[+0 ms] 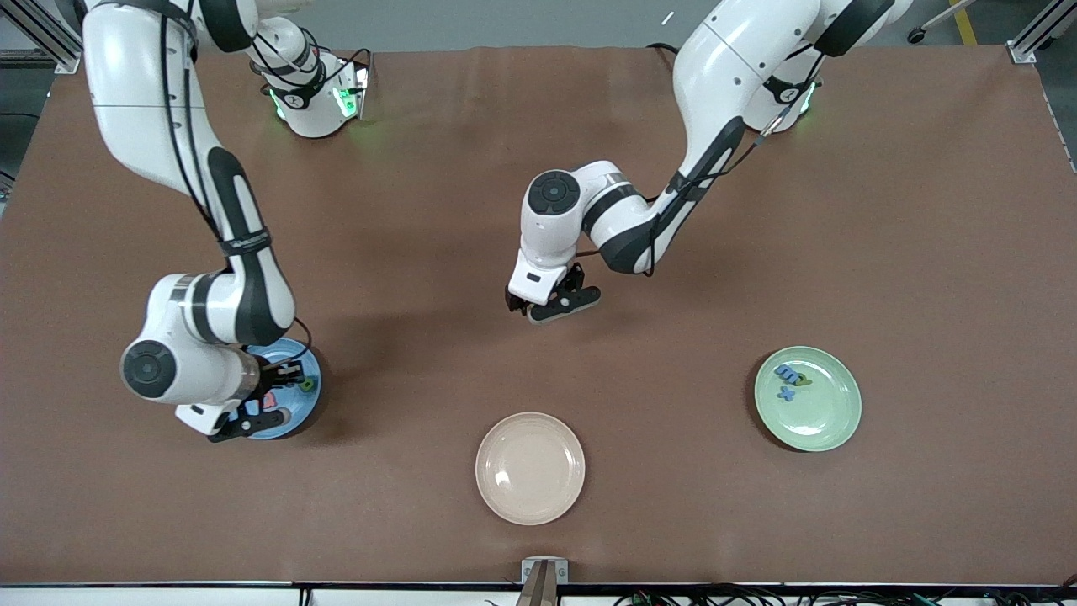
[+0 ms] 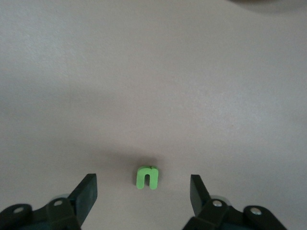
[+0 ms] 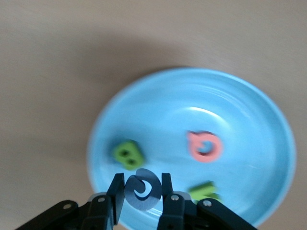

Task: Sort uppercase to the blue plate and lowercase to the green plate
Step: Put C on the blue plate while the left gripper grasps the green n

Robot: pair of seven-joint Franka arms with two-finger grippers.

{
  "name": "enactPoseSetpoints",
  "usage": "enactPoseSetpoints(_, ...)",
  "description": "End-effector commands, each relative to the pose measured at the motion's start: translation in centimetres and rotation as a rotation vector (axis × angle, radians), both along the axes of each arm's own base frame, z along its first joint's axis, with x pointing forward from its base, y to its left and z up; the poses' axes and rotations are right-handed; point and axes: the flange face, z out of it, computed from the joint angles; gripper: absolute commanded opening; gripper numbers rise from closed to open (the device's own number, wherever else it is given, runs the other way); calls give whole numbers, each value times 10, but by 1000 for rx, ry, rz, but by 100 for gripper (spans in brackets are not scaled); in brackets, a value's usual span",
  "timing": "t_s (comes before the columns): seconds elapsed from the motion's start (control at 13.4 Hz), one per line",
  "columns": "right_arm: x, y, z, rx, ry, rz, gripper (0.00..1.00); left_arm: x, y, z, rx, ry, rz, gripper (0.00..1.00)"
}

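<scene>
My right gripper (image 3: pixel 142 184) hangs over the blue plate (image 3: pixel 240 105), shut on a blue uppercase G (image 3: pixel 143 195). On that plate lie a pink-red Q (image 3: pixel 205 146), a green B (image 3: pixel 128 154) and a green N (image 3: pixel 205 190). In the front view this gripper (image 1: pixel 267 396) covers part of the blue plate (image 1: pixel 294 422). My left gripper (image 2: pixel 143 191) is open low over the bare table, with a green lowercase u (image 2: pixel 147 177) lying between its fingers, untouched. In the front view the left gripper (image 1: pixel 551 305) hides the u. The green plate (image 1: pixel 824 417) holds a blue m (image 1: pixel 788 371), a green p (image 1: pixel 803 380) and a blue x (image 1: pixel 787 392).
A cream plate (image 1: pixel 530 467) with nothing on it sits nearer the front camera, between the two coloured plates. A small metal bracket (image 1: pixel 543 572) stands at the table's front edge. The brown table (image 1: pixel 925 252) stretches toward the left arm's end.
</scene>
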Motion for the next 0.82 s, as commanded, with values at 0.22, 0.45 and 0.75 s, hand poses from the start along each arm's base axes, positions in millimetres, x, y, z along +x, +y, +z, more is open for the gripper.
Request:
enactPoseSetpoints(0.22,-3,-28,-2,27,-14,-4,99,4,-6,-26,27,-6,-14,75)
enactPoseSetpoints(0.45,3,-31,52,28,-87,38,100,-3,-12,-40,29,7,-19,72)
enactPoseSetpoints(0.75,-20,-30,166,53,-88,-57,100,-3,-14,-45,28,14,-15,47)
